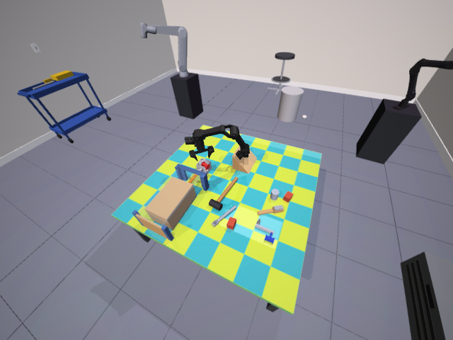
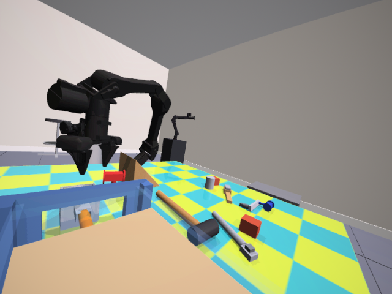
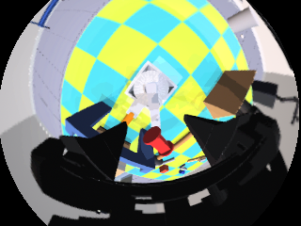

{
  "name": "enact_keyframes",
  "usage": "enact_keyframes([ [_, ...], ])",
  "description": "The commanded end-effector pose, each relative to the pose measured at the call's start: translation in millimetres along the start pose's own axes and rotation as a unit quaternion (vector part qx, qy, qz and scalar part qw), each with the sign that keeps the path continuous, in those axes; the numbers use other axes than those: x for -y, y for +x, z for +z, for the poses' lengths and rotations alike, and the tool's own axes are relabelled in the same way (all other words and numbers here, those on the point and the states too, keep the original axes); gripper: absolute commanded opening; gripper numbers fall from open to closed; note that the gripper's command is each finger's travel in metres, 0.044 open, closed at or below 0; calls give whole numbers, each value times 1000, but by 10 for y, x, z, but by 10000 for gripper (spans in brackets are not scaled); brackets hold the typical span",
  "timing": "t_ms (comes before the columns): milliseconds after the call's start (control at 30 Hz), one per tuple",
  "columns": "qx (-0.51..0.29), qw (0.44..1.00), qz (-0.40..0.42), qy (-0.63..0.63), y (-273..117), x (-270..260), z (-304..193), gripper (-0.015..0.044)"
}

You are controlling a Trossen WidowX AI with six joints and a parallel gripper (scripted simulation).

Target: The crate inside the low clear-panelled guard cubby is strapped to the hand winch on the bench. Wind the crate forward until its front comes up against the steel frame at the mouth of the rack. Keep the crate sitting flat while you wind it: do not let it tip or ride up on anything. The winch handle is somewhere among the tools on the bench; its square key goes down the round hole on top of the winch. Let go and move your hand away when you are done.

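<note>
With its fingers spread and gripping nothing, the gripper [image 1: 203, 154] [image 2: 94, 169] [image 3: 156, 121] is hovering above the winch [image 1: 203, 166] [image 2: 64, 209] [image 3: 151, 87], apparently finishing a release or regrip, the next move calling for checking the crate [image 1: 170, 200] [image 2: 126, 256] before withdrawing or rewinding.

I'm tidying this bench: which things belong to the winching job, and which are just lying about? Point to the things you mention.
Part of the job:
- winch [image 3: 136, 87]
- red-knobbed handle [image 1: 205, 166] [image 2: 114, 176] [image 3: 158, 139]
- orange strap [image 2: 84, 218] [image 3: 128, 118]
- crate [image 2: 126, 259]
- blue frame [image 1: 192, 169] [image 2: 95, 193]

Just lying about:
- black-headed mallet [image 1: 216, 204] [image 2: 204, 230]
- red blocks [image 1: 231, 223] [image 2: 250, 225]
- grey cylinder [image 1: 274, 194] [image 2: 209, 182]

Bright, with seemingly soft shadows.
</note>
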State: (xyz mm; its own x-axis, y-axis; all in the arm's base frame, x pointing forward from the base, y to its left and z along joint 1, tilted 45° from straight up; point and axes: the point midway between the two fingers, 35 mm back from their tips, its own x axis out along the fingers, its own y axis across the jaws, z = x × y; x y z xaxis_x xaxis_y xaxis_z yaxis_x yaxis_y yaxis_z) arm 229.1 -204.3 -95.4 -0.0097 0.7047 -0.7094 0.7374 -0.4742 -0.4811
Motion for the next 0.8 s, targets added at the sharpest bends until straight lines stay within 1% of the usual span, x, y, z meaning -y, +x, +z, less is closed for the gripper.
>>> enact_keyframes([
  [0,19,1000,1,-4,-551,54,-27,440],
  [400,15,1000,-1,-2,-535,64,-36,440],
  [767,15,1000,-1,-2,-535,64,-36,151],
])
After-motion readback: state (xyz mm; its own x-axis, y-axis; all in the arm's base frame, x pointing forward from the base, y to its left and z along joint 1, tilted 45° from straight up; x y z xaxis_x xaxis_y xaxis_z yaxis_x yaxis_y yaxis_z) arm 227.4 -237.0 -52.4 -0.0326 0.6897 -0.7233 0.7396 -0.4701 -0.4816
